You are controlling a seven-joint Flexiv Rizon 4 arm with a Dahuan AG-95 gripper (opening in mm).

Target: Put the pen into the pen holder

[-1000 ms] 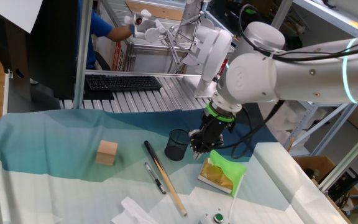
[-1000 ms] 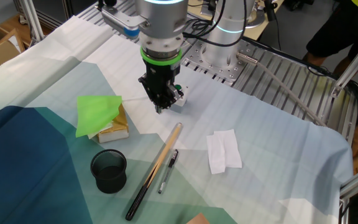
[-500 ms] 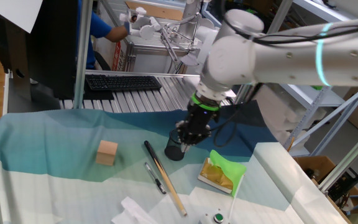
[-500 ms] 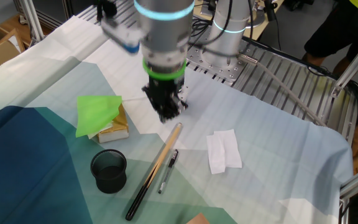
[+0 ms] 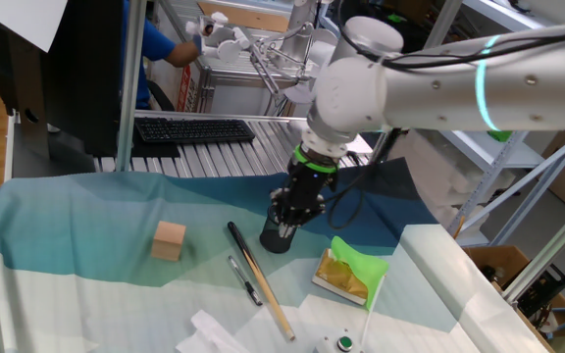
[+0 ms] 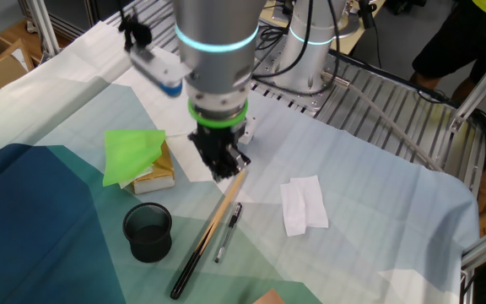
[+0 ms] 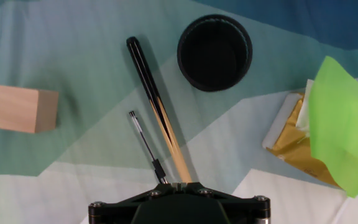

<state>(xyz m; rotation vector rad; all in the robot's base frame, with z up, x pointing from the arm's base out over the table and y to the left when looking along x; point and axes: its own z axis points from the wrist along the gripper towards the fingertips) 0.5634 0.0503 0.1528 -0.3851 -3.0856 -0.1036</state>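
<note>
Nothing is done yet: the pen [image 7: 145, 144] lies flat on the cloth, just beside the long wooden stick [image 7: 158, 110], and the pen holder [image 7: 214, 52] stands empty nearby. My gripper [image 6: 224, 166] hangs above them carrying nothing; its jaws are shut. The pen looks slim and dark, with a silvery tip.

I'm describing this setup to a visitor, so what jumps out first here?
The bright green sheet draped over a yellowish pad at the right edge. Next, the long wooden stick lying slantwise mid-table, the pen beside it, and the black pen holder just beyond.
</note>
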